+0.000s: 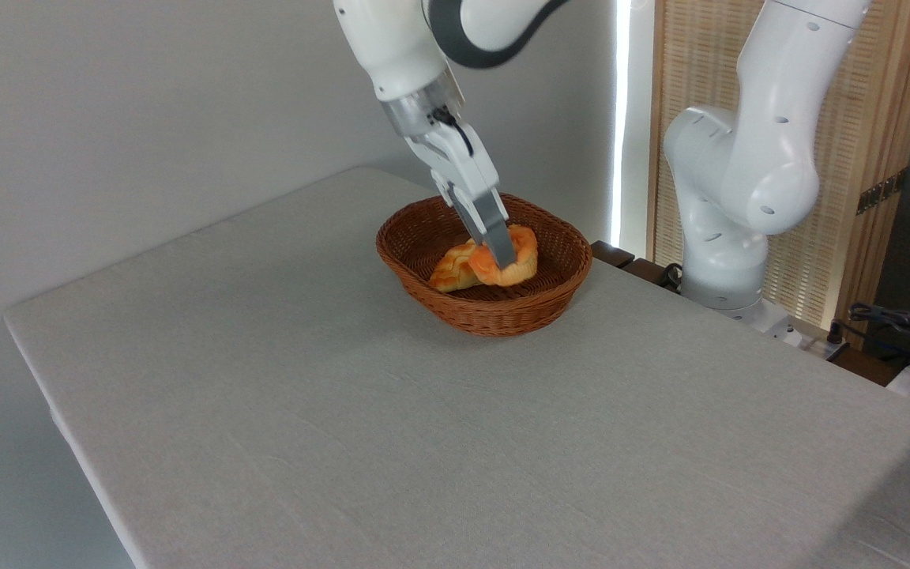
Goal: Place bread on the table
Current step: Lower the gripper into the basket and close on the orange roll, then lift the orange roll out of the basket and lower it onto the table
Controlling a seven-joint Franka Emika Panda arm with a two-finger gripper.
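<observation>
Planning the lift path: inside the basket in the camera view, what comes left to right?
Basket's left rim → braided loaf → bun, with the gripper down on it → basket's right rim. Whether the gripper has closed on the bun is unclear.

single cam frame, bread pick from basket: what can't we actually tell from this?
- Camera view: whether the end effector is shut on the bread; the near finger hides the contact.
- Far finger: hidden behind the near one.
- The loaf's right end: covered by the bread.
- Basket floor: near wall hides it.
</observation>
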